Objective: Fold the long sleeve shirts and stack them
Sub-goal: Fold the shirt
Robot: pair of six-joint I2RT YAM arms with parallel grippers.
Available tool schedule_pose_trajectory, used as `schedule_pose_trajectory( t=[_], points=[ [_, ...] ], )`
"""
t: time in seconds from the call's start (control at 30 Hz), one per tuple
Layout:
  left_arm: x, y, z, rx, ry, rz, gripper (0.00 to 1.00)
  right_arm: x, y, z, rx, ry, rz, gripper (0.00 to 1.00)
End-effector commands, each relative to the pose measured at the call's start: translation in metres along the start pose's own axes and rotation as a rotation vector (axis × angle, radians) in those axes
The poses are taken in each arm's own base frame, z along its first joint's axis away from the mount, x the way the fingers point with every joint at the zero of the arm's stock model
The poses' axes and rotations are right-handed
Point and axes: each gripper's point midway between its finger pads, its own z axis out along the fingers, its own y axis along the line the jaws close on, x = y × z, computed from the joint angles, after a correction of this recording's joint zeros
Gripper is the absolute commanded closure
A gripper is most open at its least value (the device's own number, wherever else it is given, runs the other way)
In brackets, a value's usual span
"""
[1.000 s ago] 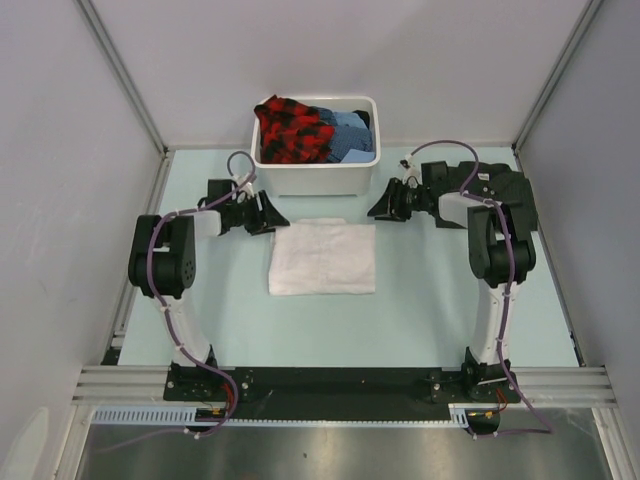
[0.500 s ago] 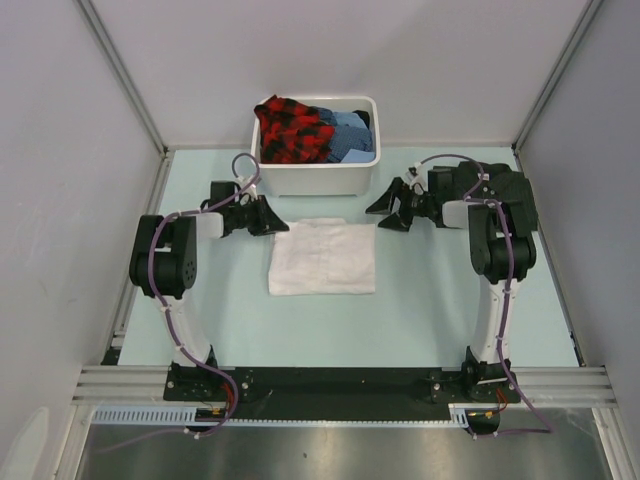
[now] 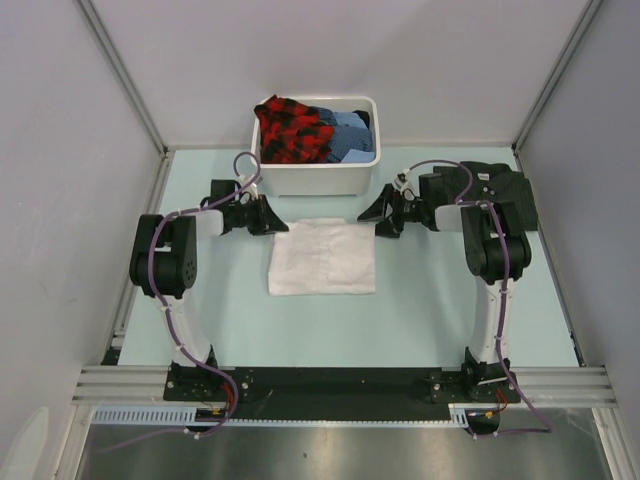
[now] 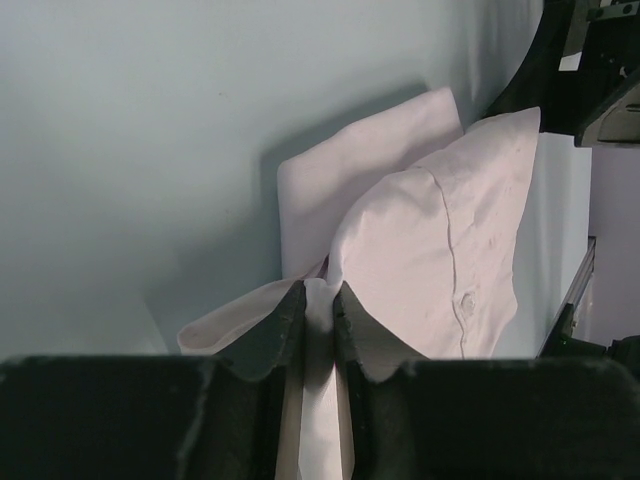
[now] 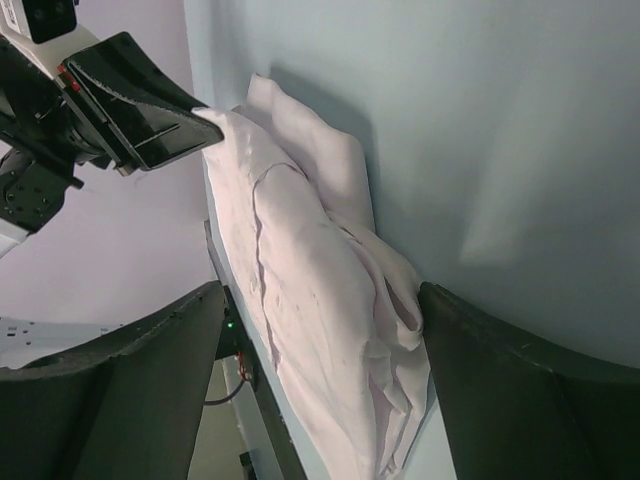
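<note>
Now left gripper point(image 3: 278, 224) pinches the far-left corner of the white shirt point(image 3: 322, 258); right gripper point(image 3: 374, 218), jaws wide and empty, straddles its far-right corner, toward the far edge of the table point(image 3: 430, 310).

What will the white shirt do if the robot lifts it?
It would probably flop and droop: the white shirt bunches in soft wrinkles where the left tool pinches it. Its loose folded layers might slide apart. It looks thin, so likely light.

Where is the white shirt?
In the top view, the white shirt lies folded on the table, just in front of the white tub, its far left corner pinched in the left jaws.
</note>
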Motion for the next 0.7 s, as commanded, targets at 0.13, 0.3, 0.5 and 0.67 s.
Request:
schedule_pose_trajectory(
  t=[0.13,0.3,0.5,0.67],
  points=[
    [-0.004,-0.008,-0.005,0.021,0.010,0.050,0.81,0.000,0.045,-0.021,-0.045,-0.002,-0.075,0.20],
    [-0.003,-0.006,-0.005,0.019,0.017,0.047,0.81,-0.002,0.055,-0.027,-0.029,-0.046,-0.130,0.16],
    [0.003,-0.005,-0.005,0.019,0.032,0.040,0.81,-0.023,0.044,-0.018,0.008,-0.086,-0.207,0.14],
    [0.003,-0.004,-0.006,0.016,0.040,0.048,0.81,-0.036,0.021,-0.008,0.041,-0.091,-0.210,0.13]
  ],
)
